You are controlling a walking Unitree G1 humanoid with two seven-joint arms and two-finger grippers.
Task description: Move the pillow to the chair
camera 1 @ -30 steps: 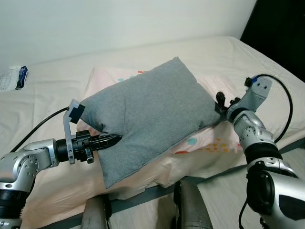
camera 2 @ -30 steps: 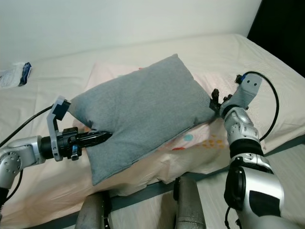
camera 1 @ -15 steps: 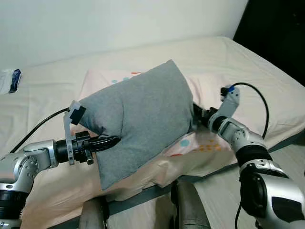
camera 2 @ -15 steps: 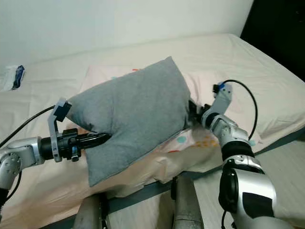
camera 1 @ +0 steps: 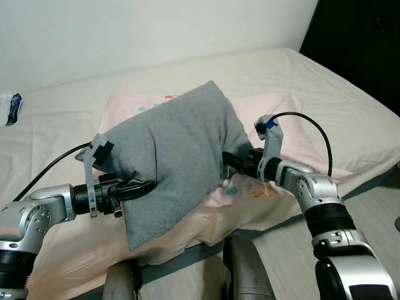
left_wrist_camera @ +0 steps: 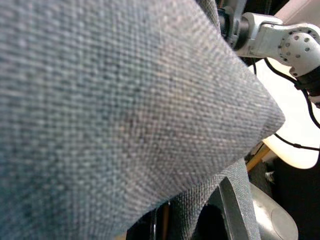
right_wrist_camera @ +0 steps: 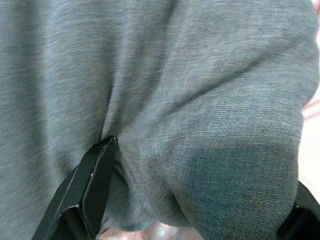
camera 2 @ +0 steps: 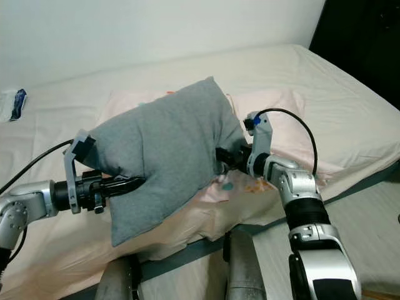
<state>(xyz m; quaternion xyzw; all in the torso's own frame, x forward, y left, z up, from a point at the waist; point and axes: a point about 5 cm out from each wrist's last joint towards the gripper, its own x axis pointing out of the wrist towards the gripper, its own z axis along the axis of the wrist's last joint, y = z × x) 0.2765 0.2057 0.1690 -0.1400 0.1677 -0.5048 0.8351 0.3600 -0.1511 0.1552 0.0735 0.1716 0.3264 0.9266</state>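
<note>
Head view, both tools squeezing grey pillow [camera 1: 175, 156]

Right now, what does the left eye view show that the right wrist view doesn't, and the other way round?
The left eye view alone takes in the bed, the pink patterned pillow beneath, the left gripper pressed into the grey pillow's near left side, and a small packet far left. The right wrist view alone gives a close look at the right gripper's fingers spread around bunched fabric. Both show the grey pillow.
</note>
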